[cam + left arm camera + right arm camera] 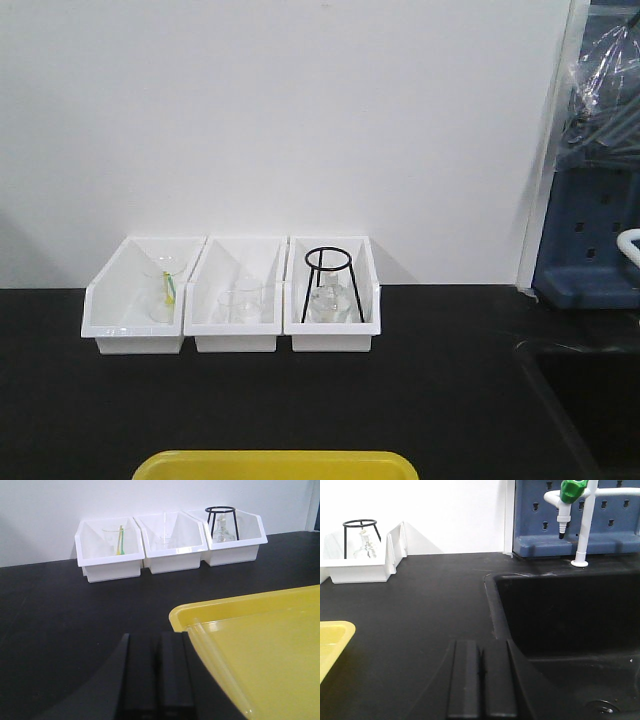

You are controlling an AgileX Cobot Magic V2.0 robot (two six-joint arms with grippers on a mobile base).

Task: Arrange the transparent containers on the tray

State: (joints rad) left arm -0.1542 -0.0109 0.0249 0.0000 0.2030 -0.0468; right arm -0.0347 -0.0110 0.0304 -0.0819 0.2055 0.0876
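The yellow tray (275,465) shows only as a strip at the bottom edge of the front view. In the left wrist view the tray (260,605) fills the lower right. Its left rim shows as a pale strip. My left gripper (156,641) is shut and empty, low over the black counter just left of the tray's corner. My right gripper (481,647) is also shut and empty over the counter, with the tray's corner (332,640) to its left. Neither gripper shows in the front view.
Three white open-fronted bins (235,342) stand against the back wall, holding beakers, a flask and a black ring stand (328,262). A black sink (570,615) drops off right of my right gripper. A white tap with a green knob (572,490) stands behind it.
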